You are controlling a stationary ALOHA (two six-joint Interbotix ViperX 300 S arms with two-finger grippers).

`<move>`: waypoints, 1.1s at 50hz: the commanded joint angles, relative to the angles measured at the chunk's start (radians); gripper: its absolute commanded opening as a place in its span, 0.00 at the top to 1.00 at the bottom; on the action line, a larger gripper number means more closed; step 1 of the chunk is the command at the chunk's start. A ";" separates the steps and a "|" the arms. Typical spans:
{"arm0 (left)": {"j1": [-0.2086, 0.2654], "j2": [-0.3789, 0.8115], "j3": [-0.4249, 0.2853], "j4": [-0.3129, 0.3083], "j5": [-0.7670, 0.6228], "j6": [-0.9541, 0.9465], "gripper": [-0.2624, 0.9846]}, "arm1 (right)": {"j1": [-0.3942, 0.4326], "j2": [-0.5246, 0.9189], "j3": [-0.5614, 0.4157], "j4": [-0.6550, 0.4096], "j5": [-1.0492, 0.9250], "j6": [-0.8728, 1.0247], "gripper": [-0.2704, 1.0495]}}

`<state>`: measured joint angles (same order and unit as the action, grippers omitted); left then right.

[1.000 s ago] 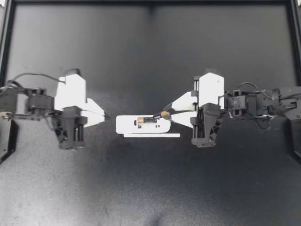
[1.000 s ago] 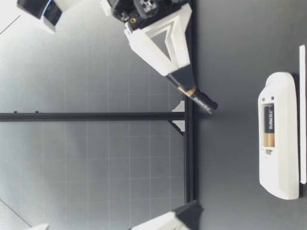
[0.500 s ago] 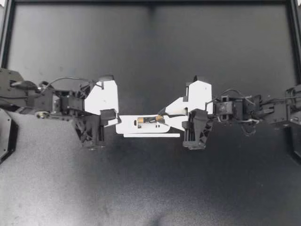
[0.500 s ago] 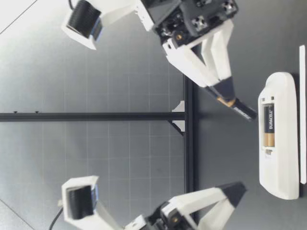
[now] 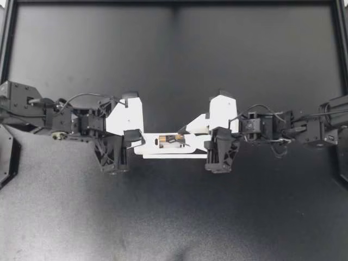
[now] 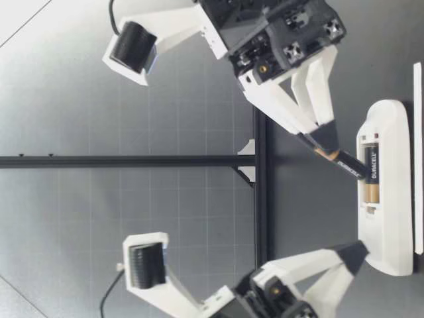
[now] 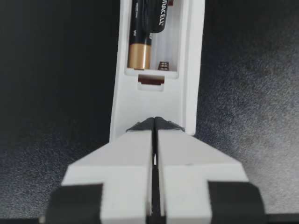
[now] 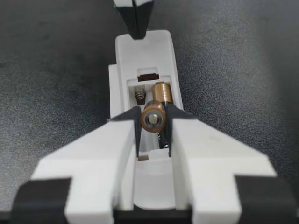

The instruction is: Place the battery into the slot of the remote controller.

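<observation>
Nearest the low camera: a thin, flat white strip [image 6: 417, 132] lies on the dark matt worktop [image 5: 174, 217]. It runs parallel to the remote's long side, just beside it.

Remote: our white plastic remote controller [image 5: 148, 145] lies flat in the middle of the worktop between our two arms, with its battery compartment open and facing up.

Compartment: a second black-and-copper battery [image 7: 140, 51] lies flat in one bay. The bay beside it shows a bare metal coil spring [image 7: 162, 65] at its end.

Task's battery: the black-and-copper cylindrical battery [image 8: 154, 116] hangs tilted over the open compartment. Its copper end is raised and its black end dips towards the bay beside the second battery [image 6: 371, 175]. It is not lying flat in the slot.

Right arm: our right gripper [image 5: 184, 134] reaches in over the remote from its own side. Its fingers [image 8: 124, 140] are clamped on the tilted battery's upper end, one on each side.

Left arm: our left gripper [image 5: 139, 140] sits at the remote's opposite end, near the spring. Its fingers [image 7: 126, 149] are pressed together with nothing between them, tips over the remote's end. We cannot tell whether they bear down on it.

Farthest: a black frame rail [image 5: 174, 2] borders the far edge of the worktop.
</observation>
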<state>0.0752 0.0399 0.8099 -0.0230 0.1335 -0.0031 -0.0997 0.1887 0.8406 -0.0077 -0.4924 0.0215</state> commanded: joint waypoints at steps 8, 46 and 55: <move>0.003 0.005 -0.006 -0.003 -0.015 -0.002 0.93 | 0.011 0.008 -0.034 -0.002 0.014 0.000 0.76; 0.003 -0.003 0.000 -0.005 -0.015 -0.008 0.93 | 0.012 0.032 -0.087 -0.003 0.143 -0.002 0.74; 0.003 -0.003 0.000 -0.006 -0.015 -0.008 0.93 | 0.011 0.025 -0.092 -0.005 0.175 -0.002 0.68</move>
<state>0.0752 0.0522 0.8161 -0.0276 0.1181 -0.0092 -0.0890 0.2378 0.7670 -0.0107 -0.3206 0.0215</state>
